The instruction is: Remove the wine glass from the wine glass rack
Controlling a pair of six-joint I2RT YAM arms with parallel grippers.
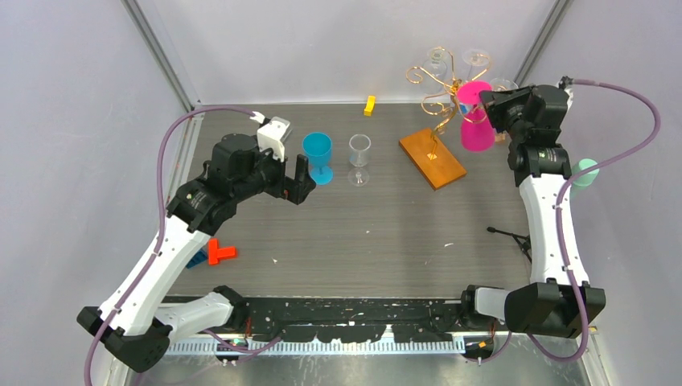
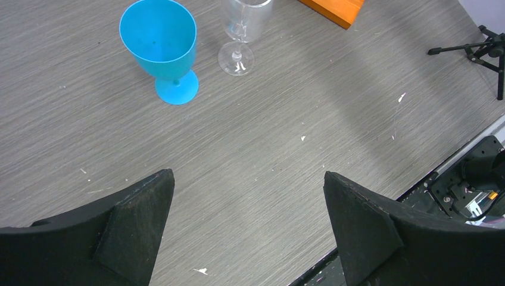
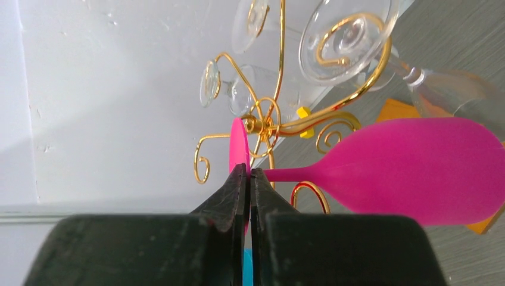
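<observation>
Right, over on the left my left jaws hang wide apart above the counter (image 1: 362, 241), holding nothing. Just ahead of them a blue glass (image 2: 159, 44) and a clear glass (image 2: 241, 30) stand upright side by side, well apart from the stand. Moving along, the wine glass rack (image 1: 433, 158) sits on its orange base toward the back right, gold curls up top, and clear glasses (image 3: 348, 39) hang bowl-down from its arms. Now the one I'm after: the pink wine glass (image 3: 417, 170) hangs at the rack's right side. My right jaws are pressed together on the thin edge of its foot, just beside the rack's central knot of wire. So the grip looks made, but the lift-off does not. From the wrist view I cannot tell whether the foot is free of its curl or hooked in it. By my reckoning, what's left is drawing the glass out clear of the wire, then bringing it down to the counter.
</observation>
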